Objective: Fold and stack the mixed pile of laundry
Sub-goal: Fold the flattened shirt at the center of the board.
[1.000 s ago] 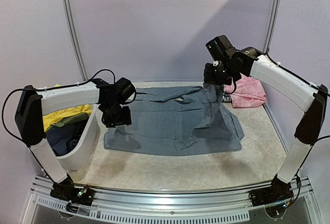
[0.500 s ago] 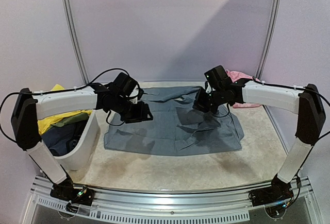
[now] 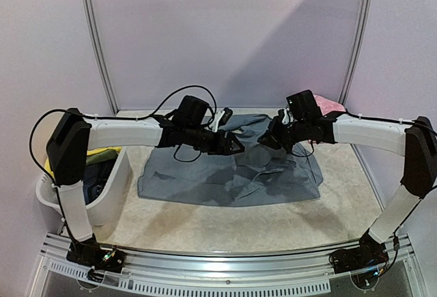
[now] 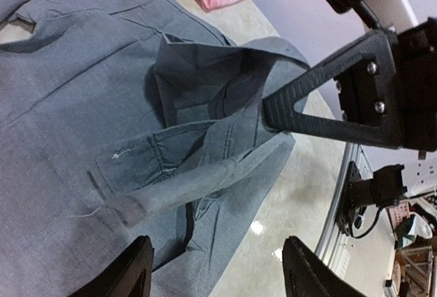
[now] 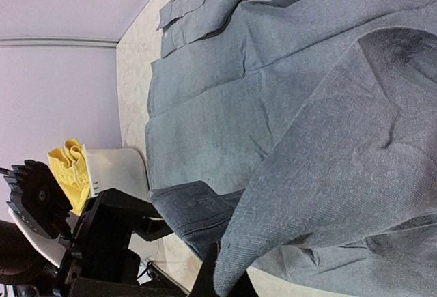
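The large grey long-sleeved shirt (image 3: 205, 174) lies spread on the table. My right gripper (image 3: 268, 140) is shut on a fold of it (image 5: 287, 229) and holds that fold up over the middle of the shirt (image 4: 75, 85). My left gripper (image 3: 237, 145) hovers just left of it, jaws open (image 4: 215, 273), nothing between the fingers; a sleeve cuff (image 4: 136, 201) hangs just ahead of them. The shiny pink piece (image 3: 332, 106) lies at the back right. Yellow shorts (image 5: 68, 164) and dark items sit in the tub.
A white plastic tub (image 3: 115, 191) stands at the table's left edge, under the left arm. The right gripper's black finger (image 4: 321, 106) crosses the left wrist view. A metal rail (image 3: 225, 270) runs along the near edge. Curved walls enclose the back.
The left arm swung right from beside the tub to the shirt's middle. The right gripper dropped and moved left, carrying the shirt's right side over its body.
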